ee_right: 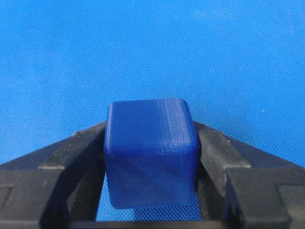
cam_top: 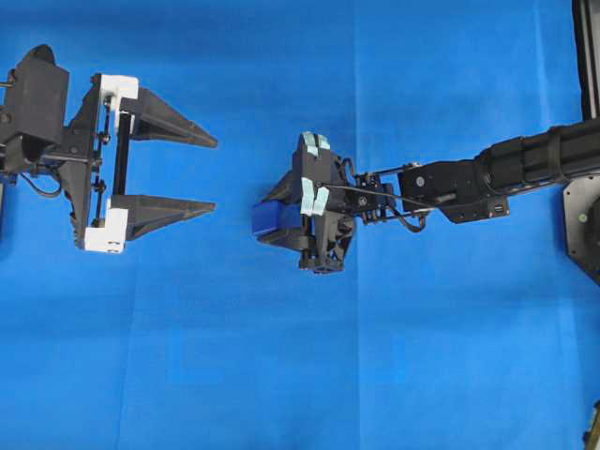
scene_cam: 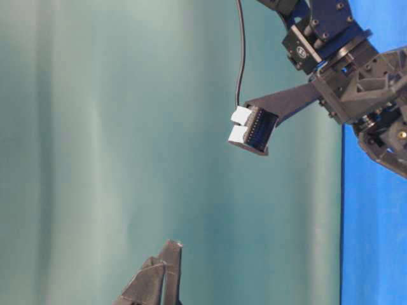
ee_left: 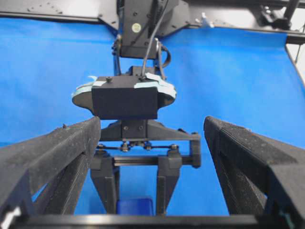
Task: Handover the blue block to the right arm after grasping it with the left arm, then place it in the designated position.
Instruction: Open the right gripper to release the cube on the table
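Checking item one, the blue block (ee_right: pixel 150 152): location? asks the clerk.

"Between the fingers of the right gripper (cam_top: pixel 267 221), low over the cloth (cam_top: pixel 375 375)," the checker answers. "A dark finger stands close against each side of the block. Whether they pinch it or have just let go, I cannot tell; thin slivers of cloth show beside the block's lower edges."

"Item two, the left gripper (cam_top: pixel 215 173)?"

"Well apart from the block, on the far side from the right arm. Jaws spread wide, nothing between them."

"Progress entry?"

"Judged from the layout: pick-up by the left arm done, handover done, since the block sits with the right gripper. Placing appears to be in its last stage. Left to do: a clear release and pulling the right arm away from the block."

"Items not verifiable?"

"Several. No outline or mark shows on the cloth near the block, so the target spot cannot be confirmed. The block's underside is hidden, so contact with the cloth is unproven. The left wrist view shows only the block's top edge, cut off at the bottom. The table-level view shows no block at all."
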